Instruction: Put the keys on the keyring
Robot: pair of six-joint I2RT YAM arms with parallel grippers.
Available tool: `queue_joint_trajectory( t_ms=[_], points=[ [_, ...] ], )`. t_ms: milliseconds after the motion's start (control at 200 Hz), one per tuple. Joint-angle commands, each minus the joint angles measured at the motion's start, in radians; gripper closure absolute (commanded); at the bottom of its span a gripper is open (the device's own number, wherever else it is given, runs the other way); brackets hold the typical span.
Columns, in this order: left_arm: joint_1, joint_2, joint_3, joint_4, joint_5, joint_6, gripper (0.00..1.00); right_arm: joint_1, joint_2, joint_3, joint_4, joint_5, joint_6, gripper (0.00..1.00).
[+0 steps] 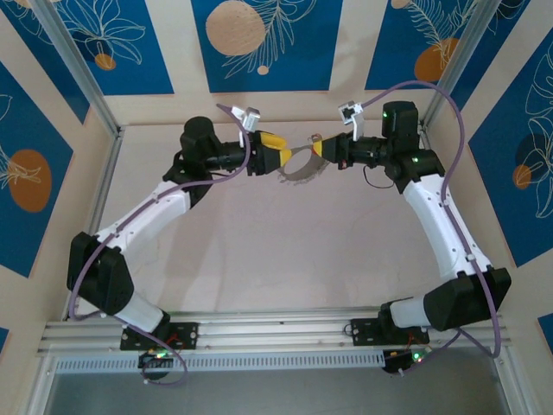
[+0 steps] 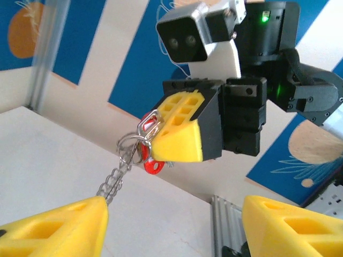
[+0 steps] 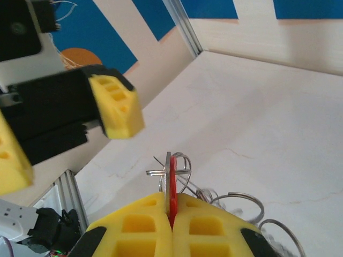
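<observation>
left gripper hangs over the far middle of the table, its yellow fingers spread wide with nothing between them. just right of it the keyring dangles in the air between the two grippers. its beaded chain reaches down to the left finger's tip, contact unclear. right gripper is clamped tight on the red key, together with small wire rings.

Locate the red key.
In the right wrist view, the red key is clamped between the right gripper's shut fingers, above the table, facing the open left gripper.
</observation>
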Motion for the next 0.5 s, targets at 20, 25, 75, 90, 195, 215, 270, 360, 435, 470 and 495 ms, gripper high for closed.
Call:
queue_joint_trajectory(
  t_ms=[20, 25, 75, 90, 195, 215, 270, 360, 435, 470, 495],
  points=[
    [0.022, -0.066, -0.056, 0.048, -0.103, -0.008, 0.32, -0.005, 0.030, -0.028, 0.066, 0.014, 0.020, 1.00],
    [0.022, -0.068, -0.058, 0.048, -0.105, -0.008, 0.32, -0.005, 0.032, -0.028, 0.068, 0.014, 0.020, 1.00],
    [0.027, -0.083, -0.082, 0.056, -0.123, -0.010, 0.32, -0.005, 0.049, -0.035, 0.086, 0.016, 0.030, 1.00],
    [0.028, -0.088, -0.088, 0.056, -0.128, -0.010, 0.32, -0.004, 0.054, -0.037, 0.091, 0.019, 0.034, 1.00],
    [0.036, -0.125, -0.134, 0.053, -0.162, 0.001, 0.31, -0.005, 0.099, -0.041, 0.128, 0.030, 0.058, 1.00],
    [0.037, -0.133, -0.145, 0.053, -0.168, 0.002, 0.31, -0.005, 0.106, -0.041, 0.136, 0.033, 0.064, 1.00],
    [0.041, -0.154, -0.173, 0.058, -0.179, 0.006, 0.31, -0.004, 0.137, -0.036, 0.156, 0.039, 0.078, 1.00],
    [0.043, -0.189, -0.216, 0.062, -0.200, 0.014, 0.30, -0.005, 0.194, -0.017, 0.183, 0.049, 0.101, 1.00],
    [0.045, -0.204, -0.237, 0.062, -0.203, 0.017, 0.29, -0.005, 0.249, 0.012, 0.198, 0.053, 0.115, 1.00],
    [0.046, -0.208, -0.245, 0.065, -0.204, 0.017, 0.29, -0.004, 0.275, 0.027, 0.204, 0.059, 0.123, 1.00],
    [0.047, -0.209, -0.250, 0.066, -0.204, 0.017, 0.29, -0.005, 0.297, 0.040, 0.208, 0.062, 0.125, 1.00]
  ],
)
